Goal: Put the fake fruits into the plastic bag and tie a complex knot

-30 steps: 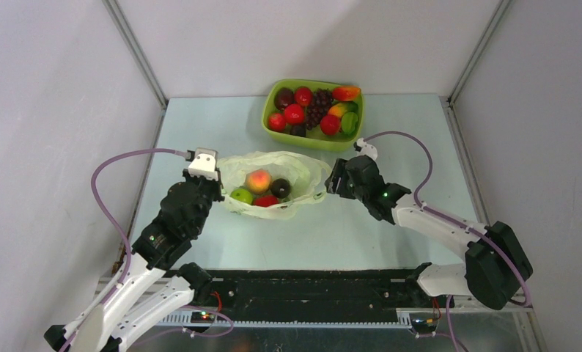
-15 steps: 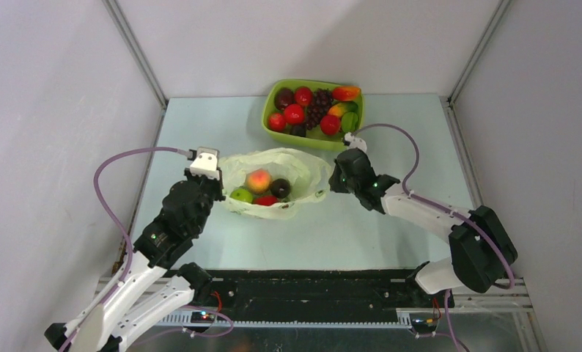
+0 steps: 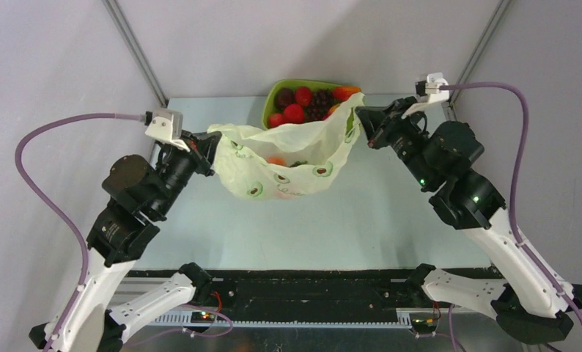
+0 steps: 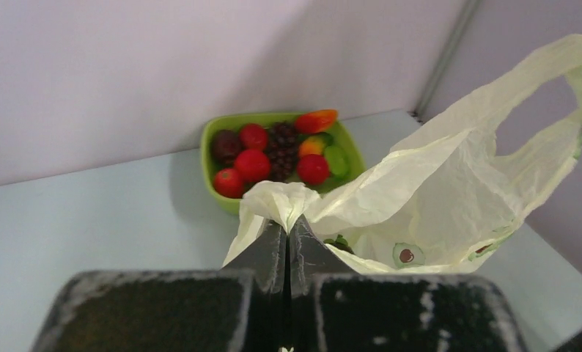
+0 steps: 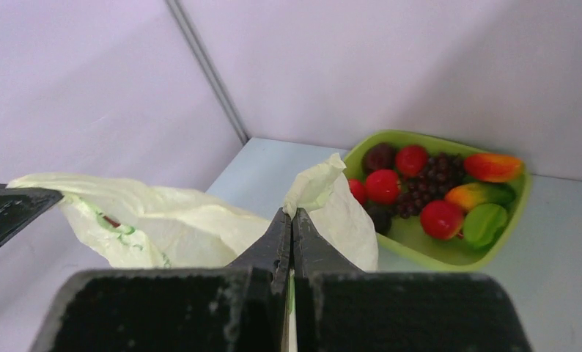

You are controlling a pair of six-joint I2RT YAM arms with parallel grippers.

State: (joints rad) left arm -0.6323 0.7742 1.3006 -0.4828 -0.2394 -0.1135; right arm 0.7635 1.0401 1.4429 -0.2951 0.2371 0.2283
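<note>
The plastic bag [image 3: 292, 158], pale yellow-green with avocado prints, hangs stretched in the air between both grippers. My left gripper [image 3: 213, 144] is shut on its left handle [image 4: 281, 202]. My right gripper [image 3: 359, 119] is shut on the right handle [image 5: 319, 183]. Inside the sagging bag [image 4: 427, 198] an orange-pink peach [image 3: 276, 160] peeks over the rim; other fruit inside is mostly hidden. More fake fruits [image 3: 297, 111] lie in the tray behind. No knot is in view.
The lime-green tray [image 3: 270, 103] stands at the back centre of the pale blue table [image 3: 391, 213], partly behind the raised bag. It holds red apples [image 5: 383, 185], grapes [image 4: 281, 141] and other fruit. Grey walls close in on three sides.
The right gripper closed on the bag's right handle. Both arms then rose and spread, lifting the bag with its fruit off the table.
</note>
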